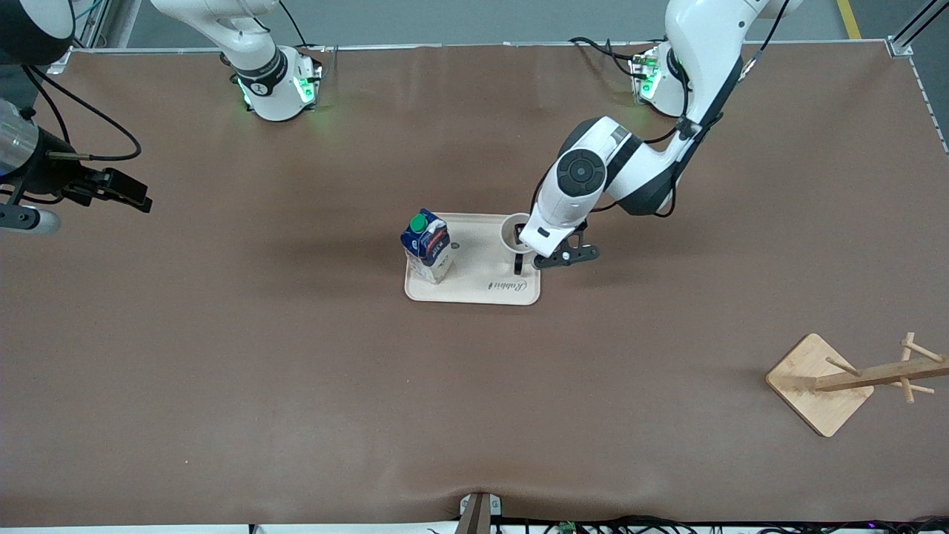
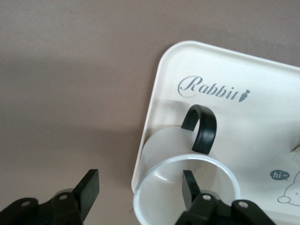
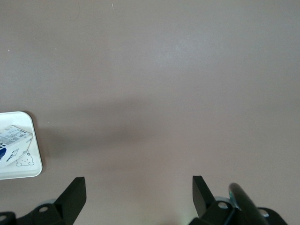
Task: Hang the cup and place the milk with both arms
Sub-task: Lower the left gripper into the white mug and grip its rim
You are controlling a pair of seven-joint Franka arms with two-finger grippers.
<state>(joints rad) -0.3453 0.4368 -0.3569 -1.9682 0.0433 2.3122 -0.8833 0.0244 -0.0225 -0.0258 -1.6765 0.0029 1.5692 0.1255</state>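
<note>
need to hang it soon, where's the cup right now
The cup stands on the tray toward the left arm's end, beside the milk, with the open left gripper straddling its rim.

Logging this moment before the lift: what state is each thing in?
White mug with black handle: upright on tray, one finger inside its rim.
Dark-blue milk carton: upright on tray, capped.
Cream tray: flat on table.
Wooden cup rack: bare pegs.
Left end effector: open, straddling mug wall.
Right end effector: open, waiting over table.
</note>
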